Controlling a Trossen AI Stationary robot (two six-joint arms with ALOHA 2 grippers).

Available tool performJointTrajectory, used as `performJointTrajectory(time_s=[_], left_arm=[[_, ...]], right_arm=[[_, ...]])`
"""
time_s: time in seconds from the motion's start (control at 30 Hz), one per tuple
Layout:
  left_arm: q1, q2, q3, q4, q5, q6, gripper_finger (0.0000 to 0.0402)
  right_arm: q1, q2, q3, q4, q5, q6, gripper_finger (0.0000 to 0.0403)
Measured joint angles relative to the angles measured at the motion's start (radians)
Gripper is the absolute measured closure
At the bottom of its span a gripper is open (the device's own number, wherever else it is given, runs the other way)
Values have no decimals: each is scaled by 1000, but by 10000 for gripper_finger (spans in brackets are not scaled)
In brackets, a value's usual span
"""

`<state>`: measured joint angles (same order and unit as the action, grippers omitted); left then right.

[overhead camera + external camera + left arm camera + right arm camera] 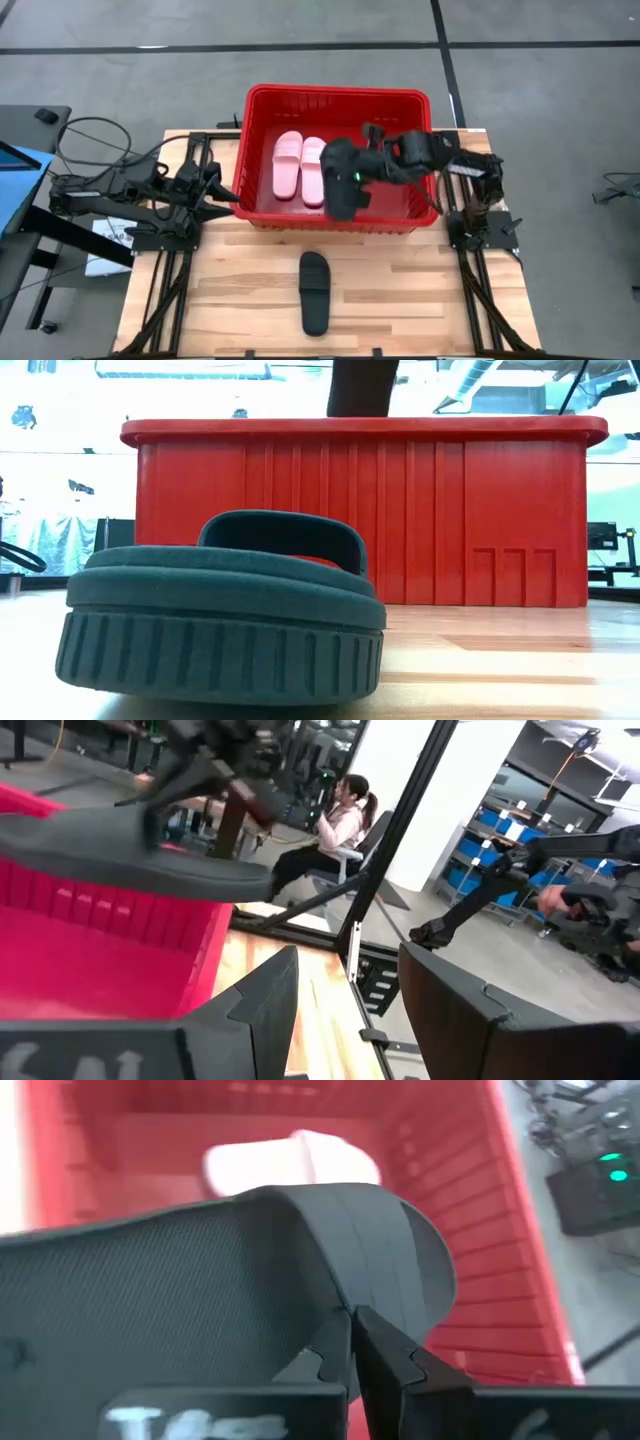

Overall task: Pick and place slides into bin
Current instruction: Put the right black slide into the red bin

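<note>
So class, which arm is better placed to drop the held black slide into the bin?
Right: the right gripper is shut on the black slide above the red bin; the left gripper waits outside it.

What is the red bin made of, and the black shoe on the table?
The red bin looks like hard moulded plastic: smooth, slightly shiny ribbed walls. The black slide on the table looks like soft foam or rubber: matte, finely textured, with a grooved sole edge.

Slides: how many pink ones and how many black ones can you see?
Pink slides: 2, lying side by side in the red bin.
Black slides: 2, one on the table, one held over the bin by the right gripper.
Total: 4 slides.
</note>
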<state>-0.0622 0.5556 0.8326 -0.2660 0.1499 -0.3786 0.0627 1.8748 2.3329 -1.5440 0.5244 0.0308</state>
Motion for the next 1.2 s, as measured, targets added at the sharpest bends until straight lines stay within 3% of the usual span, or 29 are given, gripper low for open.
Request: performJointTrajectory(time_s=[0.2, 0.6, 0.73, 1.2], left_arm=[[0, 0, 5, 17, -63, 57, 236], [0, 0, 5, 117, -338, 252, 236], [0, -7, 5, 156, -409, 304, 236], [0, -49, 6, 180, -491, 395, 236]], right_arm=[[-144, 0, 0, 55, -50, -158, 403], [-387, 63, -4, 82, -187, -376, 403], [-430, 97, -2, 91, -233, -415, 403], [-497, 203, -3, 80, -291, -458, 403]])
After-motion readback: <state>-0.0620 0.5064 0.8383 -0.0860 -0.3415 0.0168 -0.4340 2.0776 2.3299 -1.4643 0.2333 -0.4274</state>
